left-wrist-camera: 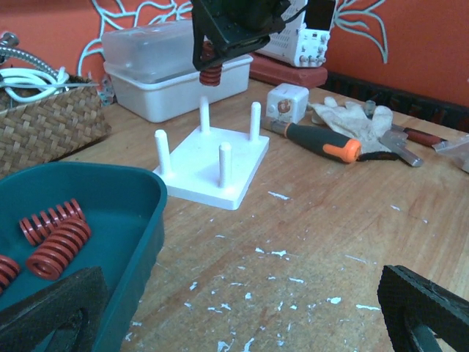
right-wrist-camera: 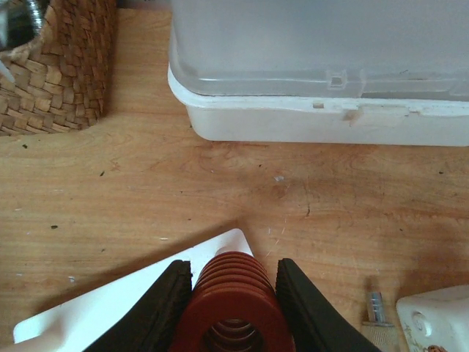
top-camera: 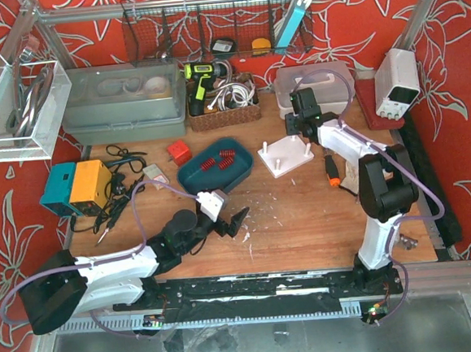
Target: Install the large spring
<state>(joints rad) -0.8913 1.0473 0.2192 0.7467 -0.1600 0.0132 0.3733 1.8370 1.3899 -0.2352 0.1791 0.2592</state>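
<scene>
My right gripper (top-camera: 301,126) is shut on a large red spring (right-wrist-camera: 234,301), held between its black fingers (right-wrist-camera: 157,304). In the left wrist view the spring (left-wrist-camera: 211,73) hangs just above the back peg (left-wrist-camera: 205,114) of the white peg plate (left-wrist-camera: 212,172), not touching it. The plate's corner shows under the spring in the right wrist view (right-wrist-camera: 110,312). My left gripper (top-camera: 225,217) is open and empty, low over the table in front of the teal tray (left-wrist-camera: 139,213). That tray holds several more red springs (left-wrist-camera: 55,238).
A lidded white plastic box (right-wrist-camera: 322,73) and a wicker basket (right-wrist-camera: 58,66) stand behind the plate. An orange-handled screwdriver (left-wrist-camera: 322,139), a glove (left-wrist-camera: 352,117) and a small white cube (left-wrist-camera: 287,103) lie right of it. A power supply (top-camera: 397,82) stands at the back right.
</scene>
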